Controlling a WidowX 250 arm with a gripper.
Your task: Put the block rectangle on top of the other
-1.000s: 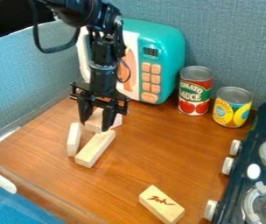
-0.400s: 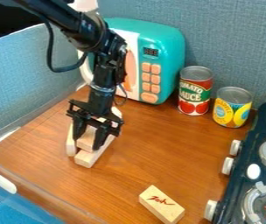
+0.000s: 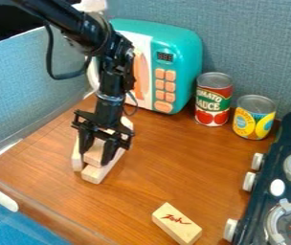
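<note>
Blue-grey fabric partition stands along the far edge of the brown wood-grain counter, and a lighter blue panel runs along the left edge. Against the far partition sits a teal toy microwave with a white front, a small dark display and peach buttons. To its right are two upright cans, near each other but apart: a taller red-and-green one, then a shorter yellow-and-blue one. At the right edge is a dark toy stove with pale knobs along its side and grey burner rings on top. The black arm enters from the upper left, its hand pointing down over the left part of the counter. The hand is clamped on a light wooden block, one finger on either side. This upper block is positioned over a second rectangular block, whose near end shows below it; whether its full underside makes contact cannot be determined. Just left of the pair a paler, narrow block stands on its long edge. Another pale piece is noted behind the hand, partly hidden. Well apart, toward the near edge, a wooden block with red marking lies flat, set at a slant.
</note>
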